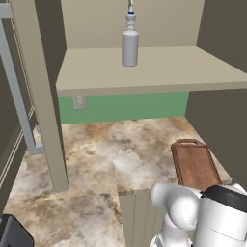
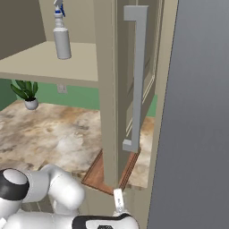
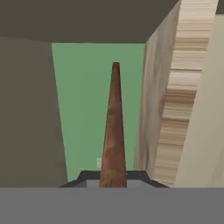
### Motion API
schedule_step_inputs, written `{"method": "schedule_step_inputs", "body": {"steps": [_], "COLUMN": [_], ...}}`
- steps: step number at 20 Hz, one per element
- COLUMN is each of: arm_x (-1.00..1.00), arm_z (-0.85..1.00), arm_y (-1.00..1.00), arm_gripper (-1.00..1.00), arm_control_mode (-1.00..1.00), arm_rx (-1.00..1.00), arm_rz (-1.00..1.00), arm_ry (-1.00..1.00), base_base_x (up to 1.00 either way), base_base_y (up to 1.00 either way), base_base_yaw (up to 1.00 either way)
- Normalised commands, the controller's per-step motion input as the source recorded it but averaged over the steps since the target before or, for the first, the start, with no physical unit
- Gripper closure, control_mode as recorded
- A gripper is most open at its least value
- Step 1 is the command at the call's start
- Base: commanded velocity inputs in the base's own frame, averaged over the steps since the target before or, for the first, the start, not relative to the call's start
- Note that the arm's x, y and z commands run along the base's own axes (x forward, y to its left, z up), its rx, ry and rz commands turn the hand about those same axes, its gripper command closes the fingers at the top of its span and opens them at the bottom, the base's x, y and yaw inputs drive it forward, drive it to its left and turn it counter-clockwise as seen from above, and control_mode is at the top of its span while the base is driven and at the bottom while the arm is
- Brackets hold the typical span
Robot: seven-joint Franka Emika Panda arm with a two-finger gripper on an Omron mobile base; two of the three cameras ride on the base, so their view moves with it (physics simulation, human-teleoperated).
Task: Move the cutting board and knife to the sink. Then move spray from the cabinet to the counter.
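Left base view: the cutting board (image 1: 195, 165) is held level above the counter (image 1: 96, 159), the spray (image 1: 130, 42) on the cabinet (image 1: 144, 67) shelf above. Right base view: the board's near edge sits just ahead of the claw (image 2: 118, 201). Hand view: the claw is clamped on the board's edge, which runs straight ahead. Gripped this thinly, the board could pivot or slip when carried.

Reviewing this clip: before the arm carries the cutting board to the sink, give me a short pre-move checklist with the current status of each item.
1. Gripper shut on cutting board: ok; hand view shows the board edge-on, running out from between the fingertips.
2. Board free of the open cabinet door standing over it: cannot tell.
3. Knife located: cannot tell.
4. Path to the sink: cannot tell.
5. Spray upright on the cabinet shelf, undisturbed: ok.
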Motion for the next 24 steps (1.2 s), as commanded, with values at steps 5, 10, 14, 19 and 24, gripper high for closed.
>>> {"method": "schedule_step_inputs", "body": {"steps": [5,10,14,19,24], "arm_x": [-0.43,-0.39,-0.27,-0.16,-0.16], "arm_z": [0.4,0.32,0.3,0.56,0.81], "arm_y": [-0.09,-0.01,0.0,0.27,0.31], "arm_gripper": [1.0,1.0,1.0,1.0,1.0], "arm_control_mode": [-1.0,-1.0,-1.0,-1.0,-1.0], "arm_rx": [0.03,0.01,0.0,-0.02,-0.08], "arm_rz": [-0.02,-0.02,-0.02,-0.02,-0.01], "arm_ry": [-0.23,-0.24,-0.18,-0.14,-0.03], "base_base_x": [0.0,0.0,0.0,0.0,0.0], "base_base_y": [0.0,0.0,0.0,0.0,0.0], "base_base_yaw": [0.0,0.0,0.0,0.0,0.0]}}
